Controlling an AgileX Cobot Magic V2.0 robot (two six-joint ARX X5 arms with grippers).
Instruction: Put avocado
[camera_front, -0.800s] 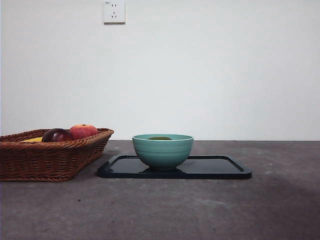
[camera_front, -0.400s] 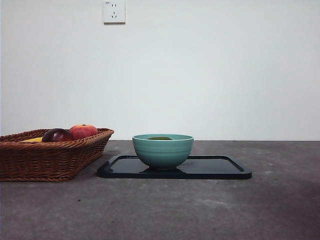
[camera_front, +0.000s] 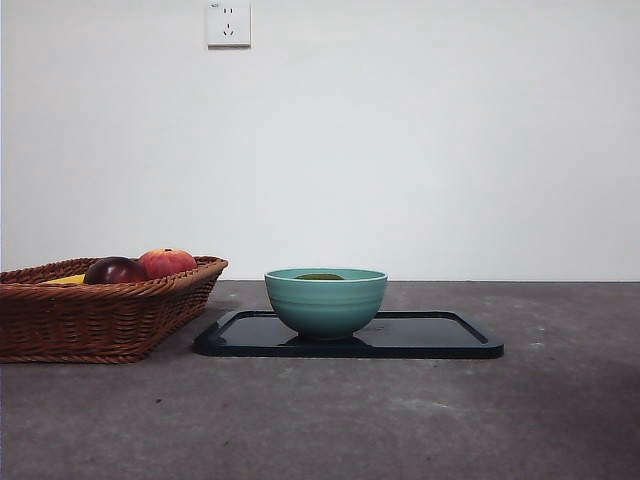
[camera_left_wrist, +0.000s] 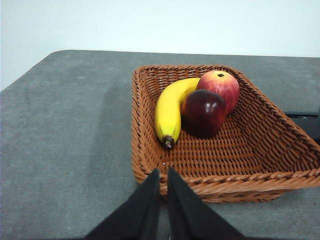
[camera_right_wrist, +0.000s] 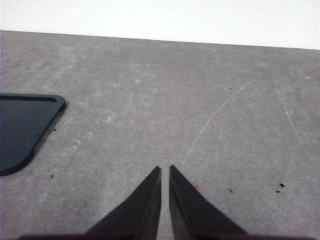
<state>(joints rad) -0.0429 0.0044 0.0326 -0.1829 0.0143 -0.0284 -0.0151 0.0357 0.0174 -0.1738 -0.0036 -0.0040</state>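
The avocado (camera_front: 319, 276) shows only as a dark green top just above the rim of the teal bowl (camera_front: 325, 303), which stands on the black tray (camera_front: 440, 335) in the front view. My left gripper (camera_left_wrist: 163, 175) is shut and empty, just short of the near rim of the wicker basket (camera_left_wrist: 150, 165). My right gripper (camera_right_wrist: 165, 172) is shut and empty over bare grey table, with a corner of the black tray (camera_right_wrist: 22, 125) off to one side. Neither arm shows in the front view.
The wicker basket (camera_front: 100, 320) stands left of the tray and holds a yellow banana (camera_left_wrist: 169, 112), a dark maroon fruit (camera_left_wrist: 205, 112) and a red-orange apple (camera_left_wrist: 222, 87). A wall socket (camera_front: 228, 22) is high on the white wall.
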